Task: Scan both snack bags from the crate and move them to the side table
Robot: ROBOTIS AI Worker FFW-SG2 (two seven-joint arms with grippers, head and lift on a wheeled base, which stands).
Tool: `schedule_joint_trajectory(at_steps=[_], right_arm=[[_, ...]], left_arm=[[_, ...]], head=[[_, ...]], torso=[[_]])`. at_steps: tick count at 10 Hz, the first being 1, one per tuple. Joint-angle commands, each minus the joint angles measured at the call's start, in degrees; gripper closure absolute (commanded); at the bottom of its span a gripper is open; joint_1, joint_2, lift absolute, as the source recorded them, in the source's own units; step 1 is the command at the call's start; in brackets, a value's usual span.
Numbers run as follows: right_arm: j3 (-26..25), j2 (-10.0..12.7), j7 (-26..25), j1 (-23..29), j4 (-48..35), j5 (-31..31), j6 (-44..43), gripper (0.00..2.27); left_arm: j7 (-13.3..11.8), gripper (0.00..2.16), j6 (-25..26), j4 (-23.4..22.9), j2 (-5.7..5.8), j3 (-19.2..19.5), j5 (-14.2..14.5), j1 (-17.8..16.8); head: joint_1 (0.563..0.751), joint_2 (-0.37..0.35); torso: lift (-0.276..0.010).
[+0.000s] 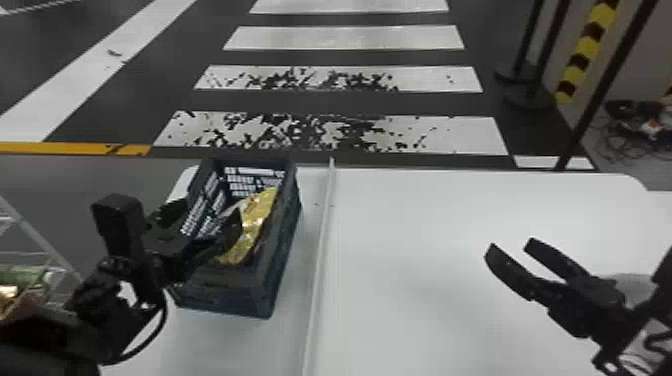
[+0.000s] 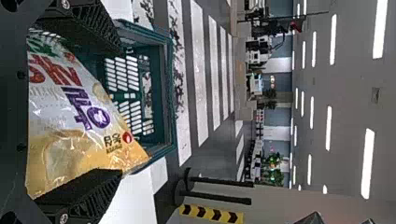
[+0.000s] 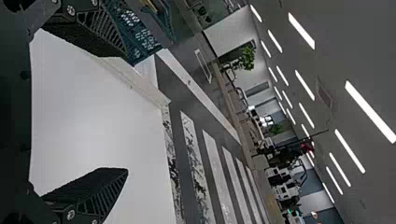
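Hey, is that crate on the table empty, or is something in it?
Not empty. In the head view, at least one snack bag shows inside the crate, its yellow side along the right wall.

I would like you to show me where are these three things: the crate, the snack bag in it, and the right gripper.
Crate (image 1: 225, 295): head view, on its near wall.
Snack bag (image 2: 60, 114): left wrist view, on its printed face.
Right gripper (image 1: 512, 245): head view, midway between its fingertips.
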Motion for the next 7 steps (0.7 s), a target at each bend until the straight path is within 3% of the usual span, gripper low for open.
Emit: schedule_joint_trajectory(at_steps=[1, 3, 4, 6, 7], right_arm=[[0.1, -0.1, 0.1, 0.0, 0.2, 0.1, -0.6, 0.12], [0.2, -0.3, 0.4, 0.0, 0.1, 0.0, -1.3, 0.12], [0.2, -0.4, 0.6, 0.0, 0.1, -0.1, -1.3, 0.12], [0.2, -0.5, 0.8, 0.3, 0.1, -0.1, -1.3, 0.12], [0.2, -0.7, 0.8, 0.4, 0.1, -0.2, -1.3, 0.12]], left_arm=[[-0.8, 0.08, 0.7, 1.7, -0.25, 0.9, 1.3, -1.3], [-3.0, 0.08, 3.8, 2.8, -1.13, 0.9, 2.3, -3.1], [-3.9, 0.08, 8.2, 2.8, -2.09, 1.1, 2.6, -4.4], [-4.7, 0.08, 17.2, -1.2, -2.09, 2.8, 2.7, -4.7], [-4.7, 0.08, 19.5, -3.4, -1.48, 4.3, 3.0, -5.0]], head=[[0.695, 0.096], [0.695, 0.104], [0.695, 0.102], [0.695, 0.092], [0.695, 0.089]], torso=[[-0.095], [-0.095], [-0.095], [-0.095], [-0.095]])
